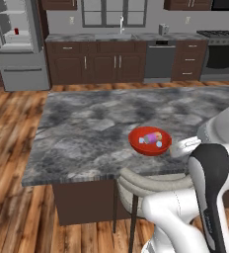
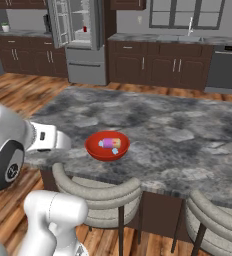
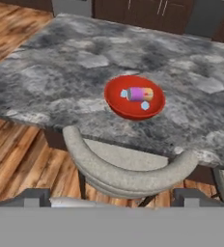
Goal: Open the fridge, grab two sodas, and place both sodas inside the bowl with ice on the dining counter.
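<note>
A red-orange bowl (image 2: pixel 107 146) sits near the front edge of the grey marbled dining counter (image 2: pixel 188 135), just beyond and to the right of the robot's white hand, whose claw tips cannot be made out. A purple soda can (image 2: pixel 109 143) lies on its side in the bowl among pale ice pieces. Far behind the hand, the grey fridge (image 2: pixel 80 37) stands with a door open, a red can (image 2: pixel 85 29) on a shelf. A curved grey chair (image 2: pixel 100 192) is tucked below the counter.

text: none legible | labels: none | brands: none | numbers: none | signs: none
</note>
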